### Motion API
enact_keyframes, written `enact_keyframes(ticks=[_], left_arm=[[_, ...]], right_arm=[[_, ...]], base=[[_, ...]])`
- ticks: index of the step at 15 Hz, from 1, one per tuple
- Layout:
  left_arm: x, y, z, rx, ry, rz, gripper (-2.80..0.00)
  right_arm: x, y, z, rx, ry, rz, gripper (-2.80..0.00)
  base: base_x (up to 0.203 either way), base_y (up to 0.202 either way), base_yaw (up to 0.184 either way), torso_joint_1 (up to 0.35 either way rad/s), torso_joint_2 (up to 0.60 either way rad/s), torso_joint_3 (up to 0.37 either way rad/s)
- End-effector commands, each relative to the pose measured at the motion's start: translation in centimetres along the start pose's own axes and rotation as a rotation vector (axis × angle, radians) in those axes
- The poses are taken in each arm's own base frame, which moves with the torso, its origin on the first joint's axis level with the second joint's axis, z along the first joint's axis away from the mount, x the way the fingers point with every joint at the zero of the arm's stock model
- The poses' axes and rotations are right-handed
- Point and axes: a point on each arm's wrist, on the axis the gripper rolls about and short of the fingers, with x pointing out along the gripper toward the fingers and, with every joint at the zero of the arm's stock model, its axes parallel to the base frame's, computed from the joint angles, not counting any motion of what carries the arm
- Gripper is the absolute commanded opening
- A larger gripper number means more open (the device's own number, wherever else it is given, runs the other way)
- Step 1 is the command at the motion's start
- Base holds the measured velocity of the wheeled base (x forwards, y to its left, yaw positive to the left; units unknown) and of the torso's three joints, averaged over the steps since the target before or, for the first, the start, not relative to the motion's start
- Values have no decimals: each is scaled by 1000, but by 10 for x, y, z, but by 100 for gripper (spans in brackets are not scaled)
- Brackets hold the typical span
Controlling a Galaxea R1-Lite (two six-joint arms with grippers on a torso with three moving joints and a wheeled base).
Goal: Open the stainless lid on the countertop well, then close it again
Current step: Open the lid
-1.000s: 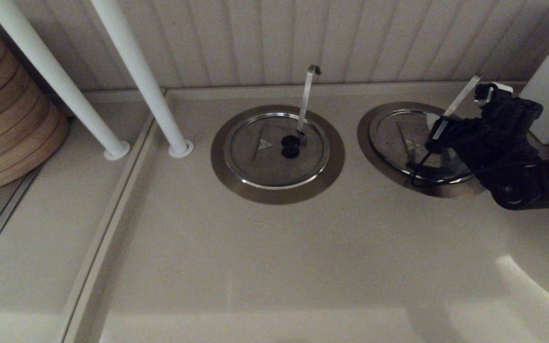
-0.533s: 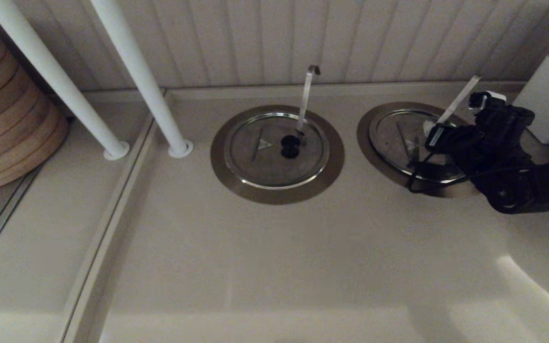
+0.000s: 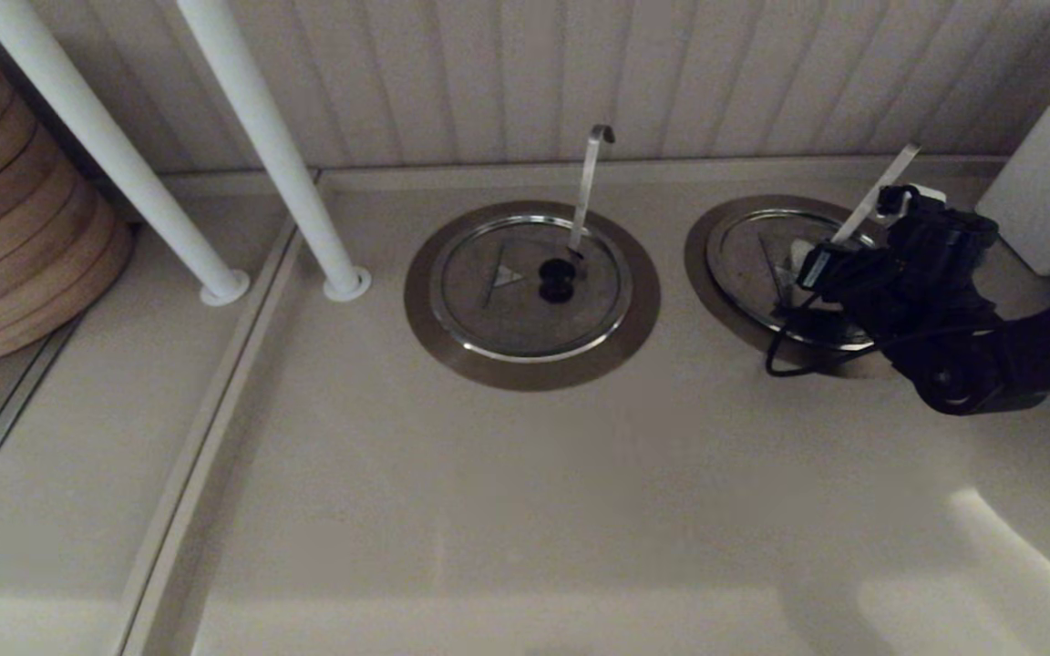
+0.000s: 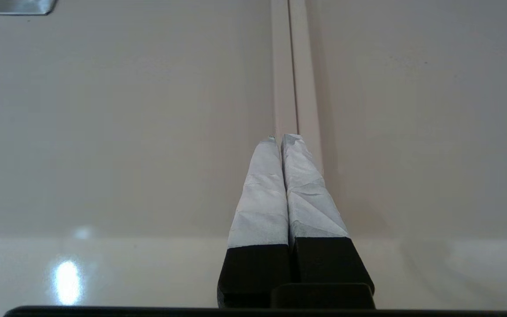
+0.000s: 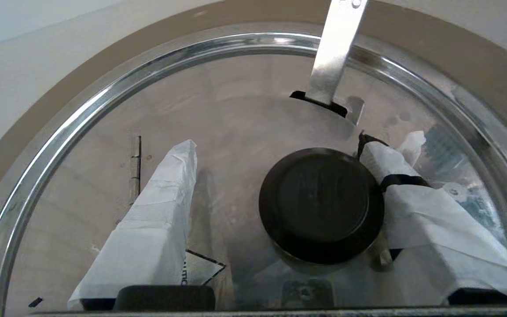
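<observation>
On the right side of the counter, toward the back wall:

- the countertop well (image 3: 716, 273), brushed-steel ring set flush in the counter; the straight ladle handle (image 5: 335, 53) rises through a slot in its cover.
- the stainless lid (image 5: 236, 132), lying flat and shut in the well, hinge line visible, black centre knob (image 5: 321, 204) standing proud.
- the right gripper (image 5: 280, 193), low over the lid with its taped fingers spread; one finger (image 5: 412, 207) is touching or just beside the knob, the other (image 5: 156, 220) stands well apart on the hinge side. Nothing is gripped yet.
- the left gripper (image 4: 285, 145), parked over bare counter by a seam, fingers pressed together, holding nothing.

Step in hand, as you should judge it: lining up on the knob before opening. Your next move calls for centring the knob between the fingers, then pinching and lifting.

Edges and room: the ladle handle stands just behind the knob, so keep the lift clear of it. A white container (image 3: 1035, 200) sits near the arm's far side. The neighbouring well with the hook-tipped ladle (image 3: 532, 292) lies close beside, with a narrow strip of counter between and open counter in front.
</observation>
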Motion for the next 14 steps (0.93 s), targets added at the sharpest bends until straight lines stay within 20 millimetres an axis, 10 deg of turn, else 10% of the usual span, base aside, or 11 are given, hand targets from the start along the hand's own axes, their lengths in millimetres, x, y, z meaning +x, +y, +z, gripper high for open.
enact_keyframes(ticks=[1,14], left_arm=[[0,0,0,0,1,0,-280],[0,0,0,0,1,0,-280]], right_arm=[[0,1,0,13,-4,2,0],[-7,7,16,49,-37,33,0]], base=[[0,0,0,0,0,0],[0,0,0,0,0,0]])
